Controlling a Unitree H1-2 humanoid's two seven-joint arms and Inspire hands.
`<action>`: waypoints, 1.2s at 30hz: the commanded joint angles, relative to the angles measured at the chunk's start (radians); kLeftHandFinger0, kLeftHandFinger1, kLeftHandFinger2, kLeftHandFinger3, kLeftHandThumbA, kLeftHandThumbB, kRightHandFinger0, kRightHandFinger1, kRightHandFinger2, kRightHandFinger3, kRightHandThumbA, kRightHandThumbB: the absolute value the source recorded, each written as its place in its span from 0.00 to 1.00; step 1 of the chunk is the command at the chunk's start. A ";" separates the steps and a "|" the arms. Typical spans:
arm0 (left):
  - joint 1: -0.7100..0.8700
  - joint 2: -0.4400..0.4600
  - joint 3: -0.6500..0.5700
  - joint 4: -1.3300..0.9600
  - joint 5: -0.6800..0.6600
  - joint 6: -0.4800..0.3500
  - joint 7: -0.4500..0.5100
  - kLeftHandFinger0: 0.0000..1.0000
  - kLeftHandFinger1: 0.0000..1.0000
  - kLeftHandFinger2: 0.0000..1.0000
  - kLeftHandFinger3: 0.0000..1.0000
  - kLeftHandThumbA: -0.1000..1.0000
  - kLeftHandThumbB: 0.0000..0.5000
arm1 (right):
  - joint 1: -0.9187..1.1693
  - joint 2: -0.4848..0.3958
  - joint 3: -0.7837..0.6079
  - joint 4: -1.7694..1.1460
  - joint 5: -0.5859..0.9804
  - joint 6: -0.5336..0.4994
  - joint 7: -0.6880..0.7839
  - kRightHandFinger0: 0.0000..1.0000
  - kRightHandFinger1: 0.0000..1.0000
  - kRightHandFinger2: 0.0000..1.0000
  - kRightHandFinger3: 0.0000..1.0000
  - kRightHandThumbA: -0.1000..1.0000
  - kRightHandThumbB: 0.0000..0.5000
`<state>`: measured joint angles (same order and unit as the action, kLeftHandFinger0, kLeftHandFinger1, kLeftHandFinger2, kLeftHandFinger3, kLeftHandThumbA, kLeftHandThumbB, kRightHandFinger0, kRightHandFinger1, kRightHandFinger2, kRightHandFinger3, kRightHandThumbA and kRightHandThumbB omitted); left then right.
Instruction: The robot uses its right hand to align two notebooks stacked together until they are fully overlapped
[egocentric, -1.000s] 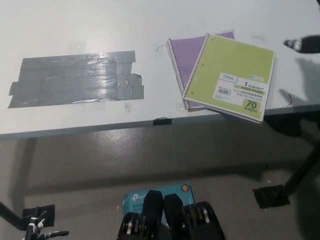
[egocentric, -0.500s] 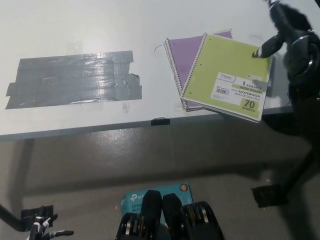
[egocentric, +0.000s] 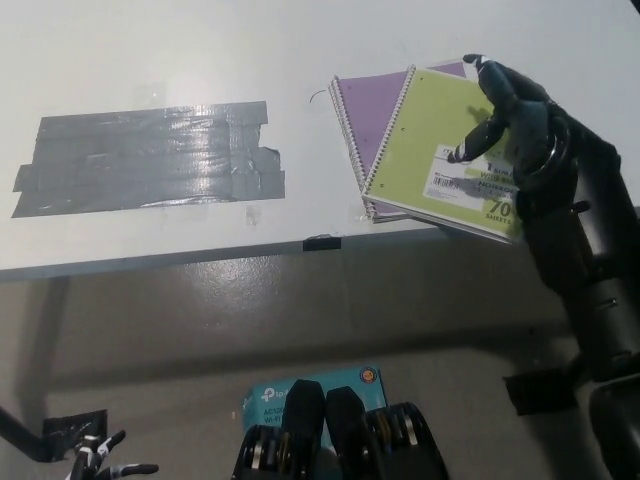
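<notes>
1. Two spiral-bound notebooks sit stacked near the front edge of the white table (egocentric: 200, 60), over on the right side. The lime-green spiral notebook (egocentric: 425, 140) is on top and the purple spiral notebook (egocentric: 365, 105) is underneath.
2. They're not lined up. The green one is rotated and pushed off to the right, so a wedge of purple shows along its left side and at the top. The green one's lower right corner looks like it hangs over the table edge a bit.
3. The black right hand (egocentric: 510, 115) is over the right part of the green cover, fingers spread apart and slightly curled, not gripping anything. One fingertip points down around the white label. It's not touching the cover, but can't tell how far above it.
4. The white left hand (egocentric: 100, 465) is barely visible at the bottom left corner, its fingers spread apart.
5. A big patch of grey duct tape strips (egocentric: 150, 155) is stuck on the left half of the table, well apart from the notebooks.
6. A teal box (egocentric: 310, 390) lies on the floor below the table edge.
</notes>
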<state>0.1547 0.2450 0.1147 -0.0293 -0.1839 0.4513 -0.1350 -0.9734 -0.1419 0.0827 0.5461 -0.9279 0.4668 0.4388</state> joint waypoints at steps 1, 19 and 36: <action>0.007 0.011 -0.005 -0.028 0.002 -0.012 -0.017 0.35 0.45 0.57 1.00 1.00 0.97 | -0.029 -0.004 -0.018 0.014 0.001 0.003 -0.070 1.00 1.00 1.00 1.00 1.00 1.00; -0.004 0.001 -0.038 -0.020 0.008 -0.022 -0.018 0.43 0.49 0.58 1.00 1.00 1.00 | -0.005 0.076 -0.065 0.168 0.088 0.003 -0.277 1.00 1.00 1.00 1.00 1.00 0.93; -0.024 0.001 -0.048 -0.028 -0.001 -0.020 -0.024 0.35 0.46 0.57 1.00 1.00 1.00 | 0.087 0.025 0.007 0.158 0.054 0.003 -0.147 1.00 1.00 1.00 1.00 1.00 0.88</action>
<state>0.1441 0.2418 0.0660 -0.0292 -0.1746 0.4464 -0.1356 -0.8909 -0.0911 0.0839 0.7284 -0.8524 0.4668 0.2153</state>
